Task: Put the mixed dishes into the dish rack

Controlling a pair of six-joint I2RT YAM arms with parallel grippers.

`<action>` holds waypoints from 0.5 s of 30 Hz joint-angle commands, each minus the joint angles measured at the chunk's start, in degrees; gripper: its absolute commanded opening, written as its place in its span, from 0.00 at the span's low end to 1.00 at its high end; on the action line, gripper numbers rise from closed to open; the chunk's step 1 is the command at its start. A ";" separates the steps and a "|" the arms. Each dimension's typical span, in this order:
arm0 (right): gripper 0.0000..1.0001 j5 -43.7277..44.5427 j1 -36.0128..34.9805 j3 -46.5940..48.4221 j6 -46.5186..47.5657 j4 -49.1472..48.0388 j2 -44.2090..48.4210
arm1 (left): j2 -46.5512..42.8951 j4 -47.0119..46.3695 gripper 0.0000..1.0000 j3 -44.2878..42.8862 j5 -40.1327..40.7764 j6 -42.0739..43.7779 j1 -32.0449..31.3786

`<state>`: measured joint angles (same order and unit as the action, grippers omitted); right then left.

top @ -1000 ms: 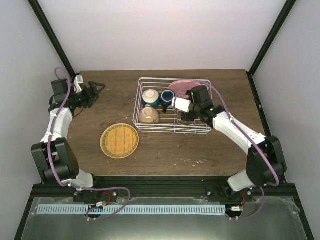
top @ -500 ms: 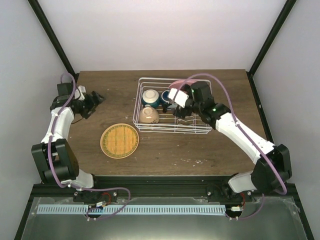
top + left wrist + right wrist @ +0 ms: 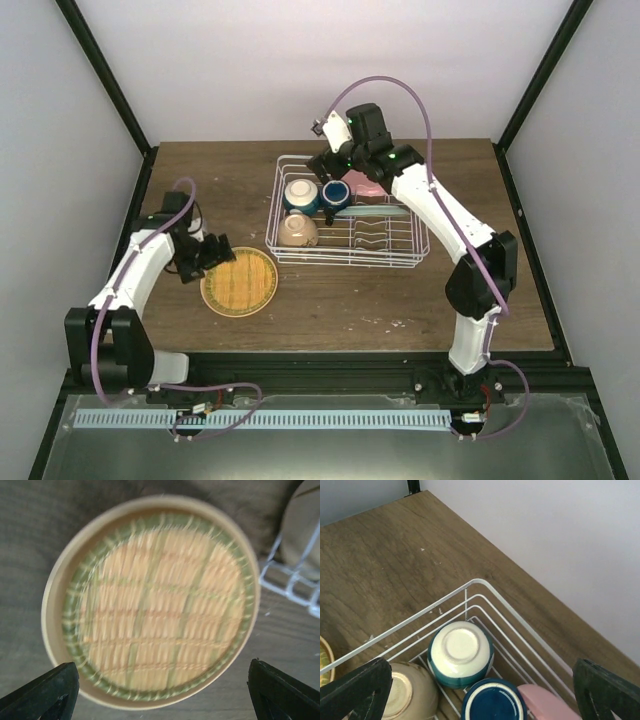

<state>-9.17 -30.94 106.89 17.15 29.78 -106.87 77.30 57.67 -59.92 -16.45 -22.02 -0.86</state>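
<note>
The tan-yellow woven plate [image 3: 240, 282] lies flat on the table, left of the dish rack [image 3: 400, 262]. My left gripper [image 3: 215, 255] hovers open at its upper left edge; in the left wrist view the plate [image 3: 155, 600] fills the frame and its near rim lies between my fingers [image 3: 161, 682]. In the rack, upside down, are the white-and-blue bowl [image 3: 300, 193], the dark blue mug [image 3: 335, 193] and the cream bowl [image 3: 298, 230]. The pink plate [image 3: 368, 187] stands on edge. My right gripper [image 3: 330, 160] is open and empty, high over the rack's back left corner [image 3: 482, 680].
The right wrist view shows the rack's corner rim [image 3: 475, 581], the bowl [image 3: 461, 652], the mug [image 3: 495, 700], the cream bowl [image 3: 407, 692] and the pink plate's edge [image 3: 547, 702]. A white wall runs close behind the rack. Black frame posts [image 3: 105, 75] stand at the table's back corners.
My left arm swung from the table's back left down to the woven plate. My right gripper rose off the pale green plate and moved back-left over the rack.
</note>
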 commanded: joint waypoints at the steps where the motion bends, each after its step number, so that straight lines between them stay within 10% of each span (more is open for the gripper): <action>1: 1.00 -0.56 -0.27 5.04 -6.11 3.15 1.07 | -1.15 5.03 0.94 2.44 4.39 0.42 -1.39; 15: 1.00 2.68 -0.22 0.55 -6.40 4.85 4.39 | 3.97 -1.41 0.94 6.73 5.65 0.56 -1.46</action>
<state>-7.75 -30.94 108.38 11.05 34.17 -106.06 79.77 59.29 -54.04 -11.25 -22.02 -2.09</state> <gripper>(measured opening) 0.999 0.940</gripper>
